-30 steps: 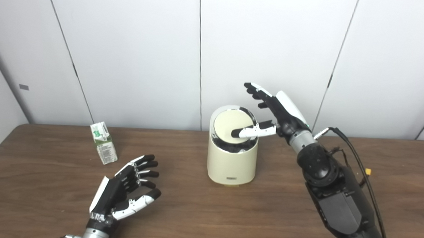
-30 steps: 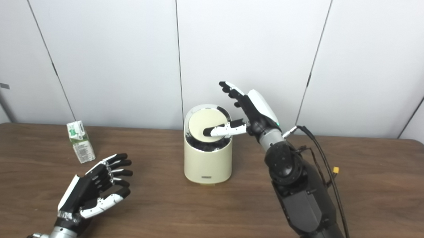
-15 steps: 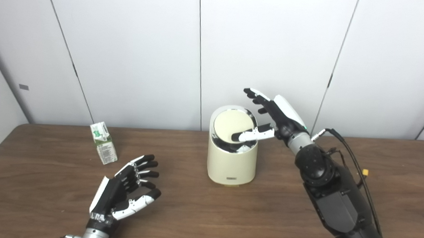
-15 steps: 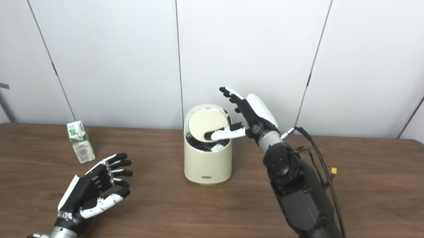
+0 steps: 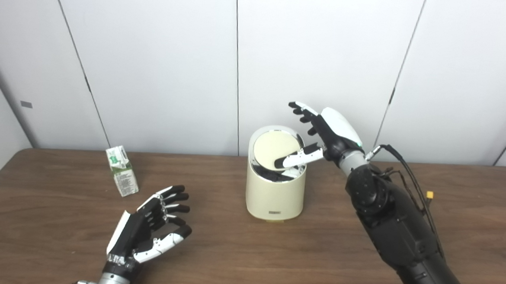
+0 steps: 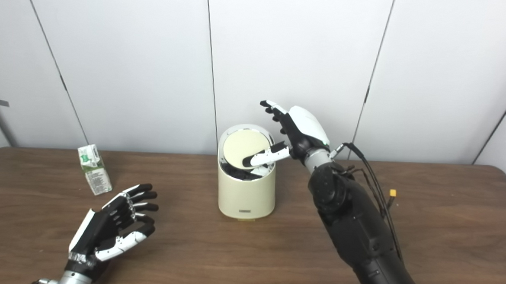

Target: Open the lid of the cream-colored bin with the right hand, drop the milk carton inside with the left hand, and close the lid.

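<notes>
Standing near the back middle of the table (image 5: 359,268), the bin (image 5: 275,195) has its round lid (image 5: 272,149) shut, and dark reflections show at the front of the shiny rim. The right hand (image 5: 322,135) is spread above the bin's right side, holding nothing; its thumb lies across the lid, tip on the cream disc, while the fingers (image 5: 301,110) reach up and back. Well to the left, the carton (image 5: 121,177) stands upright on the wood. The left hand (image 5: 151,229) hovers low near the front edge, palm facing right, fingers loosely curled and apart, empty, short of the carton.
</notes>
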`<state>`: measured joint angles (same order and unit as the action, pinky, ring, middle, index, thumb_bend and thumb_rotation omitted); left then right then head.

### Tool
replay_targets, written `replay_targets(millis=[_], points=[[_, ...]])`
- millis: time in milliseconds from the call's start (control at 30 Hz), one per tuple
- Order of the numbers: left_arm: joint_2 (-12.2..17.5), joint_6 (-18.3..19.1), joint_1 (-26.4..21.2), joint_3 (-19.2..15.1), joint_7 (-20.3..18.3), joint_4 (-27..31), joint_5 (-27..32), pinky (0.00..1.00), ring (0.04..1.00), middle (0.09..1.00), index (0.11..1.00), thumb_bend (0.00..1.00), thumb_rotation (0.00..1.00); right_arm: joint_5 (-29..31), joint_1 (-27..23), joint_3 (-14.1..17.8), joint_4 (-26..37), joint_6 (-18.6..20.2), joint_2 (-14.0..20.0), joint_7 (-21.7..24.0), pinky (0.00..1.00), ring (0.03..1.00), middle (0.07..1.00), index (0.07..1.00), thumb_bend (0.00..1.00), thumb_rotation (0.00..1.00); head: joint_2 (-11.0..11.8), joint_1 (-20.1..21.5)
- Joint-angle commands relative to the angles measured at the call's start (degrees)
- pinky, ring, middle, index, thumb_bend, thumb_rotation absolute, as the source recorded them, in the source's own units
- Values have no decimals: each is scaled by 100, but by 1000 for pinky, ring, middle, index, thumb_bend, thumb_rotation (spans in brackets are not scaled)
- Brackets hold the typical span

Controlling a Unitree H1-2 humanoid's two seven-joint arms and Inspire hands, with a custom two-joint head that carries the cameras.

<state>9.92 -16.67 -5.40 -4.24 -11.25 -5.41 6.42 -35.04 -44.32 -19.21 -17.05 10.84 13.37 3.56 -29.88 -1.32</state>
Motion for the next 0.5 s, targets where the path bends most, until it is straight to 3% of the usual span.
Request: replay_targets(millis=[0,267,467], points=[[-27,-43,-43,30,80,138,-43,583,708,792,845,723,269,-312,-163,-159,105,-118,80,-14,607,793,862,892,911,274,-9,-3],[-25,-38,-40,29,67,138,-8,583,711,796,845,720,257,-870,-65,-519,577,111,289,371,669,817,890,902,938,276,-9,3],[-14,-51,-34,24,61,135,3,586,712,792,842,731,271,-653,48,-304,831,120,267,491,678,817,879,894,911,297,-22,0]])
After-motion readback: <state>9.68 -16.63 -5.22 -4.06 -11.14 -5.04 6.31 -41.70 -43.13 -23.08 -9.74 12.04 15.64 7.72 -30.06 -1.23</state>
